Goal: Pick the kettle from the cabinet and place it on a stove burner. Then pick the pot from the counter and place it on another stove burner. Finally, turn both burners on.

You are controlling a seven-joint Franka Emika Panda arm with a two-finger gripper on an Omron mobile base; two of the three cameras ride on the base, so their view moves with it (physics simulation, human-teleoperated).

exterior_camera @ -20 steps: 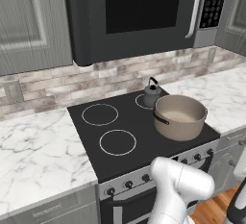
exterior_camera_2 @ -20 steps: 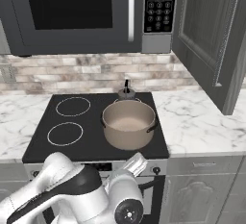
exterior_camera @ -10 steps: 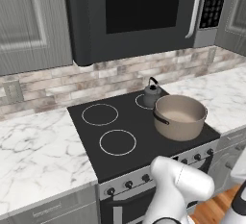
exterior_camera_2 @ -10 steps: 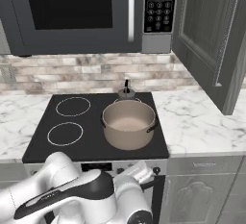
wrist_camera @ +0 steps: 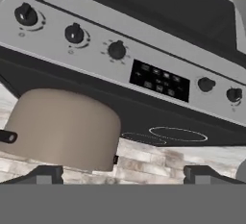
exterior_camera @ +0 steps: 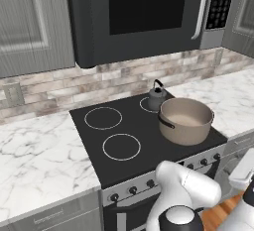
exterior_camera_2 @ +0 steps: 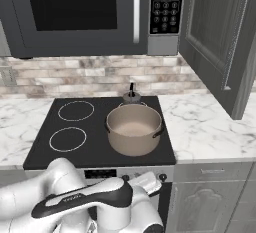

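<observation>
On the left of the left base view, the marble desk (exterior_camera: 39, 150) runs up to the black stovetop (exterior_camera: 94, 136), where two burners (exterior_camera: 103, 118) lie bare as white rings. Toward the middle right, the kettle (exterior_camera: 157, 97) stands on the back burner, and the pot (exterior_camera: 186, 120) sits on the front one, just before the kettle. Neither has shifted over the last second, so both placements look finished.

What has changed is the arm (exterior_camera_2: 85, 199). In the right base view it has swung lower, and its long link now lies across the bottom of the frame, in front of the oven. At the right edge of that view the cabinet (exterior_camera_2: 220, 42) door hangs open.

The hand view is rolled over. The pot (wrist_camera: 62, 127) hangs at lower left, and the control panel (wrist_camera: 160, 80) slants across the top. From left to right it carries three knobs (wrist_camera: 74, 33), a dark display, then two more knobs (wrist_camera: 205, 84). The fingertips (wrist_camera: 46, 174) rise at the two bottom corners, far apart, so the jaws stand fully open and hold nothing.

I judge the work has moved on to its last step, turning on the burners. No ring glows yet, and no knob is touched. Which knobs serve the two occupied burners I cannot tell from the panel, so that choice is the risk.
</observation>
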